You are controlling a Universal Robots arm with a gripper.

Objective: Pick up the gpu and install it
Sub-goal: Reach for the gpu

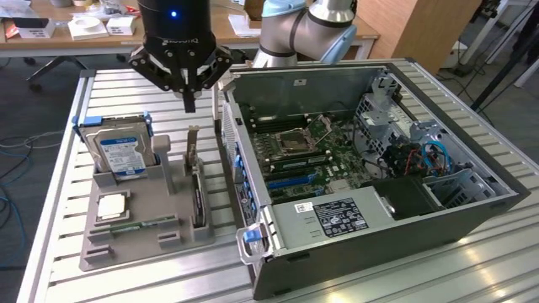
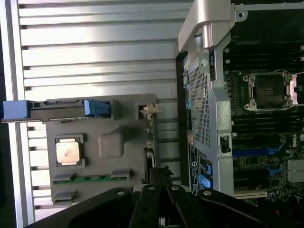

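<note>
On the exterior view's left side of the slatted metal table (image 1: pixel 59 208), you have a grey parts holder (image 1: pixel 143 196). The gpu (image 1: pixel 196 189) stands on edge in the slot along the holder's right side, the one closest to the open computer case (image 1: pixel 404 208). Its silvery bracket (image 1: pixel 192 142) rises at the far end. Your gripper (image 1: pixel 189 104) hangs above that far end, clear of the card, with its fingers clenched together on nothing. In the wrist view the card shows as a thin dark edge running beside the case wall, and the fingertips sit right over it. At the holder's far left corner a hard drive (image 1: pixel 122 151) with a blue-and-white label stands upright in a blue caddy. Nearer to you a processor chip (image 1: pixel 112 207) lies flat in its recess, and nearer again is a narrow green memory stick (image 1: pixel 143 223). The case lies on its side with its interior exposed. Its motherboard (image 1: pixel 291 151) faces up, a processor socket (image 1: pixel 295 142) near the middle and blue slots (image 1: pixel 291 181) on the near side. A labelled power supply (image 1: pixel 337 214) fills the near end.
</note>
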